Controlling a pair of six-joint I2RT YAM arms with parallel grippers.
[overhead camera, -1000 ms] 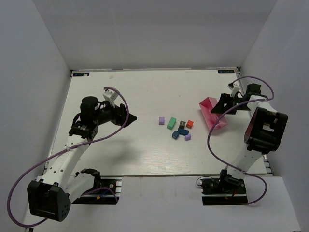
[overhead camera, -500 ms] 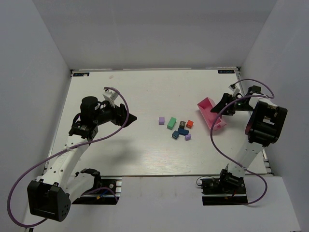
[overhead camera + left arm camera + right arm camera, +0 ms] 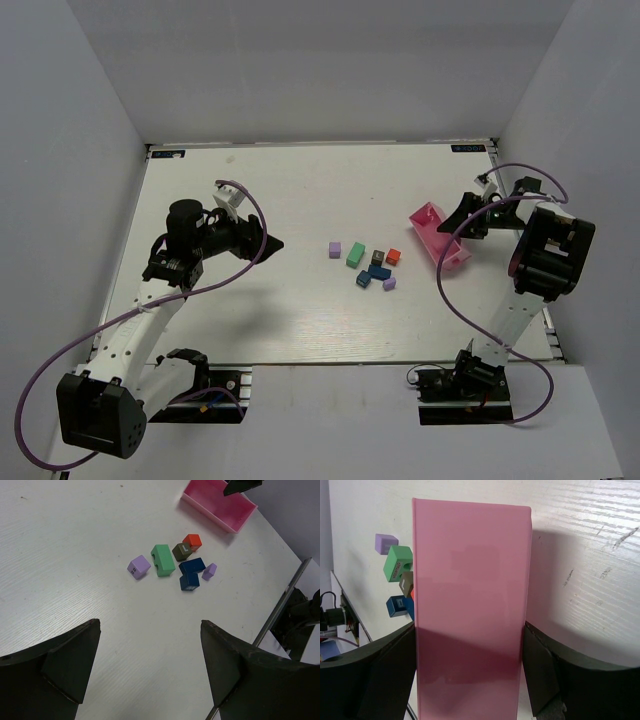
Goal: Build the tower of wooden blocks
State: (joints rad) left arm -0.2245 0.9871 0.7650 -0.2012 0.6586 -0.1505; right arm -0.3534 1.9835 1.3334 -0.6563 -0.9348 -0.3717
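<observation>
Only the pink tray has moved. A second ago it was tipped up on the right side of the table; now it lies lower and flatter, a little farther left. The right gripper has turned slightly with it, but has otherwise barely moved.

The wood blocks have not shifted. They lie loose in one layer near the middle of the table, with no tower started. From left to right they are a purple cube, a green block, a dark olive block touching a red cube, then two blue blocks pressed together on the near side with a small purple piece just beside them. I judge the tray to be empty, but the right gripper is not yet free to start stacking.

In the right wrist view the tray fills the gap between the right gripper's fingers, whose dark pads sit against its long walls, so it appears clamped on the tray. The left gripper hangs spread wide and empty, well to the left of the blocks and above the table.

Nothing lies between the left gripper and the blocks. The tray sits just right of the red cube. Until it is let go or carried off, it crowds any approach from the right, and the right gripper is not free to pick anything up.
</observation>
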